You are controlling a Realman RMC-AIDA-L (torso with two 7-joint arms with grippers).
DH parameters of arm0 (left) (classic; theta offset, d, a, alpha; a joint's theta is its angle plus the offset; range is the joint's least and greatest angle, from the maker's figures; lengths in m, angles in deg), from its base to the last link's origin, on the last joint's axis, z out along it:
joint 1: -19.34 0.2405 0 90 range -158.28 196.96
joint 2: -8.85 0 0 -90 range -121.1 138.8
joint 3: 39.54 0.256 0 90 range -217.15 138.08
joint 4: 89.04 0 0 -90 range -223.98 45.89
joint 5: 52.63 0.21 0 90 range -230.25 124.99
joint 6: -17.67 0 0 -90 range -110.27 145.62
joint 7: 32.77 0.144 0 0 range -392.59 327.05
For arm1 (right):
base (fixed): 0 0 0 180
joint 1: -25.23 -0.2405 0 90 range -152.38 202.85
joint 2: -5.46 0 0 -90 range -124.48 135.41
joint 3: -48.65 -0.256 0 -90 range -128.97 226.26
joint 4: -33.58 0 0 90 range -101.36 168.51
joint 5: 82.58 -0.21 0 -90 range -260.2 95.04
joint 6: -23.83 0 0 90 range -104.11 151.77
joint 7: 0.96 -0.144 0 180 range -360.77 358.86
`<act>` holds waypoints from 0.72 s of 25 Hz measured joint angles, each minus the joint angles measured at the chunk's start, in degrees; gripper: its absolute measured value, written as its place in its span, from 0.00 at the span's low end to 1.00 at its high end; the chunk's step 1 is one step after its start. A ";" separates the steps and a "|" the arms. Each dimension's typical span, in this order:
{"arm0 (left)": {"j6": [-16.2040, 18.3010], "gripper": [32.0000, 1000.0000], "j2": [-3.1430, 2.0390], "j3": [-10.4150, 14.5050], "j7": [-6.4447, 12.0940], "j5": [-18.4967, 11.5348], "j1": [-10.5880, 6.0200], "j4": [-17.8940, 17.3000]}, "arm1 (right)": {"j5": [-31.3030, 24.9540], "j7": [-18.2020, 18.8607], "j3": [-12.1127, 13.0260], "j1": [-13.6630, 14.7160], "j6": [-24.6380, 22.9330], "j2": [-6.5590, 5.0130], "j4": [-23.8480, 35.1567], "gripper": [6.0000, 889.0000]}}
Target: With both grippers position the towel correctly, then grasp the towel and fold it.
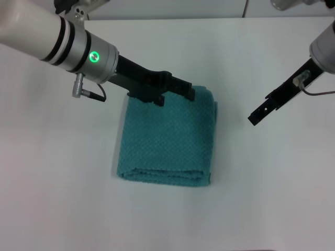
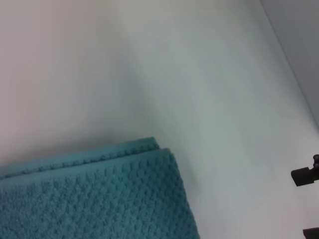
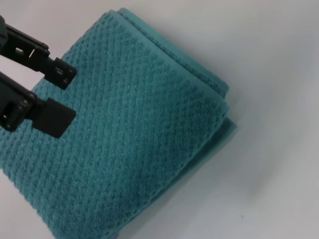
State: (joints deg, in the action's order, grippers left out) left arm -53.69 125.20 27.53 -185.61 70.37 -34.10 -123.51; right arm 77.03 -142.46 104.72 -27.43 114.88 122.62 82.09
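Note:
The teal waffle-weave towel (image 1: 165, 141) lies folded in several layers on the white table, its layered edges toward the front and right. My left gripper (image 1: 175, 97) hovers over the towel's far edge. In the right wrist view my right gripper's fingers (image 3: 62, 95) stand apart above the cloth with nothing between them, so it is open. My right gripper (image 1: 259, 112) hangs to the right of the towel, clear of it. The left wrist view shows my left gripper's two tips (image 2: 306, 204) apart, away from the towel's corner (image 2: 149, 174).
The white table (image 1: 272, 198) surrounds the towel on all sides. Its back edge (image 1: 209, 18) runs along the top of the head view. A grey cable plug (image 1: 78, 86) hangs under the left wrist.

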 joint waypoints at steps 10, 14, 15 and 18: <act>0.00 0.93 0.02 0.08 -0.08 -0.02 0.00 0.10 | 0.00 -0.09 0.00 -0.05 0.00 0.00 0.00 0.96; -0.02 0.93 0.02 0.06 -0.20 0.11 0.00 0.10 | 0.00 -0.09 0.00 -0.07 0.00 0.00 0.00 0.96; -0.04 0.93 0.02 -0.02 -0.33 0.41 0.00 0.10 | 0.00 -0.09 0.00 -0.07 0.00 0.00 0.00 0.96; -0.10 0.93 0.04 -0.27 -0.75 1.53 0.00 -0.07 | 0.00 -0.09 0.00 -0.08 0.06 0.00 0.00 0.96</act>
State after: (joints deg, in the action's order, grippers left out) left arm -53.79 125.24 27.27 -186.36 71.90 -34.10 -123.58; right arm 77.03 -142.55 104.72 -27.51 114.94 122.62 82.08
